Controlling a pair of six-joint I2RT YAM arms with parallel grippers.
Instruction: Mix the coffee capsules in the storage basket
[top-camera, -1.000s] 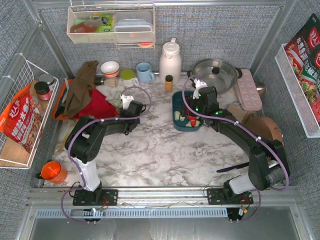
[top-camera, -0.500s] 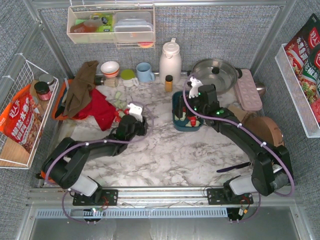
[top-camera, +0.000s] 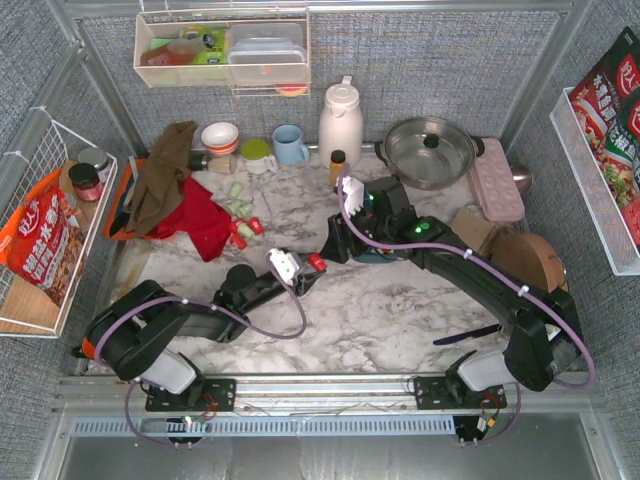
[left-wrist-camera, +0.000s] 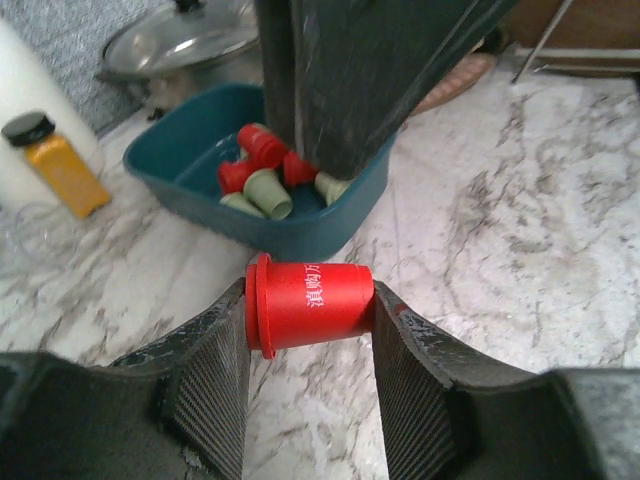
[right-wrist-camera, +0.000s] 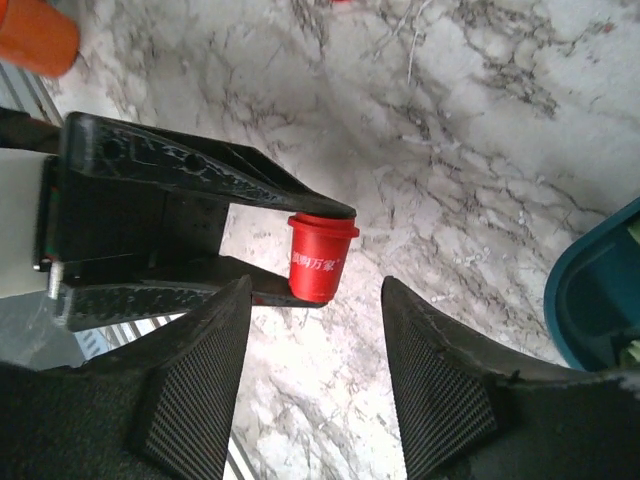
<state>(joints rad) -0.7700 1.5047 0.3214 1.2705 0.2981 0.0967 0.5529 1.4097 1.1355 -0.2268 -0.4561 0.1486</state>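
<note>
My left gripper (top-camera: 310, 267) is shut on a red coffee capsule (left-wrist-camera: 308, 305), held sideways a little above the marble just left of the storage basket (left-wrist-camera: 300, 230). The dark teal basket holds several red and mint green capsules (left-wrist-camera: 268, 190). My right gripper (right-wrist-camera: 315, 287) is open and empty; it hangs over the basket's left edge, pointing at the held capsule (right-wrist-camera: 319, 258) without touching it. In the top view the right arm (top-camera: 400, 225) hides most of the basket. Several loose red and green capsules (top-camera: 241, 215) lie on the table at the back left.
A small black-capped bottle (top-camera: 338, 165), a white jug (top-camera: 340, 120) and a lidded pot (top-camera: 430, 150) stand behind the basket. A red cloth (top-camera: 195, 215) lies left of the loose capsules. An orange mug (top-camera: 108, 343) sits at the near left. Wire baskets hang on both side walls.
My left gripper has swung from the loose capsules to the centre, carrying a red capsule. My right gripper has moved left from over the basket toward it.
</note>
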